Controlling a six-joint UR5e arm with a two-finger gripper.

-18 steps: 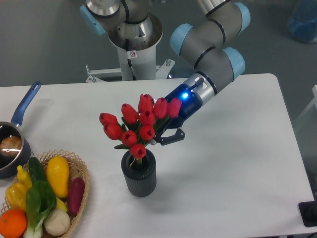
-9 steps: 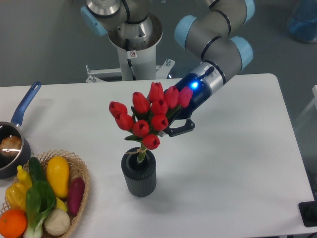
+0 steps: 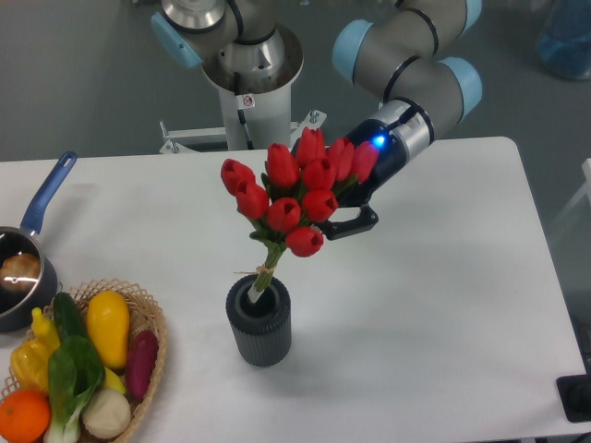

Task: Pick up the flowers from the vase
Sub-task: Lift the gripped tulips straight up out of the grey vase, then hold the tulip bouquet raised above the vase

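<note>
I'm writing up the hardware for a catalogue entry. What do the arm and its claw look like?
The arm has grey cylindrical links with light blue joint caps. Its wrist ends in a silver ring and a dark blue section with a small lit blue light. The claw is black, partly hidden by the flowers.

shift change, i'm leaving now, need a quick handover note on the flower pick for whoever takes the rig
Gripper: shut on the flowers, gripping behind the buds.
Flowers: lifted and tilted, stem ends apparently still just inside the mouth of the vase.
Vase: upright on the table, near the wicker basket and the saucepan.
Done: grasp made, lift under way.
Left: raise until the stems clear the vase.
</note>
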